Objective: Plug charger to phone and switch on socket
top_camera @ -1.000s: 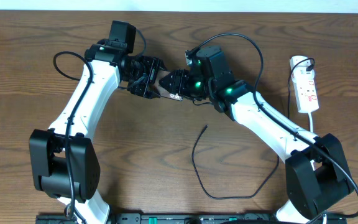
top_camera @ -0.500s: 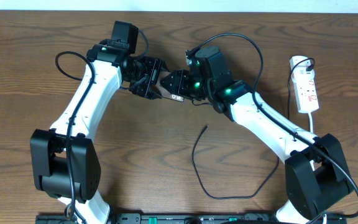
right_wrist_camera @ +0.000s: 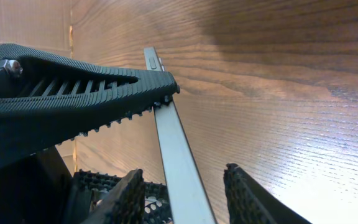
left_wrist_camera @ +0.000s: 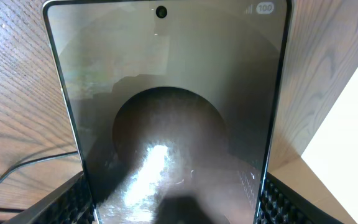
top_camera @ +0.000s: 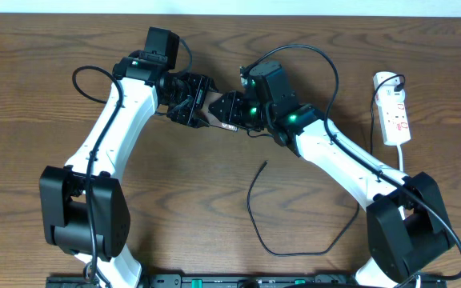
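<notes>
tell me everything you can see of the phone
The phone is a thin flat slab with a glossy dark screen, a punch-hole camera at top centre and a slim metal frame. It looks lifted above the wooden table, between the two arms. The left fingers clamp its side edges; the right fingers straddle its thin edge with gaps either side. The black cable lies apart on the table, not plugged into the phone.

The overhead camera looks straight down on the whole table [top_camera: 38, 80] from far. The left wrist camera faces the phone [left_wrist_camera: 166, 93] screen from very near. The right wrist camera, low and close, sees the same phone edge-on.
</notes>
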### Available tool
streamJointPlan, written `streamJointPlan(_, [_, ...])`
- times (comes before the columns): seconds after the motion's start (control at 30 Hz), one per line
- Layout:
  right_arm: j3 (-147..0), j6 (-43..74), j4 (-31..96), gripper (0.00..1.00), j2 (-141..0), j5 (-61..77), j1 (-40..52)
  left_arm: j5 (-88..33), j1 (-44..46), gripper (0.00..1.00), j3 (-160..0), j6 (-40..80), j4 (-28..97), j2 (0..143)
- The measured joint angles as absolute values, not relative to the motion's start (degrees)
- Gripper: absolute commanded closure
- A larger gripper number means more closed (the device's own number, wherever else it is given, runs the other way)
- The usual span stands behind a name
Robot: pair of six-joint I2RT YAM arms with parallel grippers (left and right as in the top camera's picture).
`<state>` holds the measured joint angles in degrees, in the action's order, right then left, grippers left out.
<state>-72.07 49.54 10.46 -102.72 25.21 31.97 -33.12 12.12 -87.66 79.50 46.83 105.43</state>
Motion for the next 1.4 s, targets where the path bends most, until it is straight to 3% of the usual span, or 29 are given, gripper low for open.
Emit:
streamJointPlan(1.17, [-72.07,49.19,10.50,0.84,-102.72,24.43,31.97,-33.54,12.05,0.93,-87.66,79.50,46.83,105.43])
streamJointPlan(1.4, [-72.27,48.75,10.26,0.94,-102.72,24.84,32.03,-33.52,12.08,0.93,-87.66,79.50,46.65,105.43])
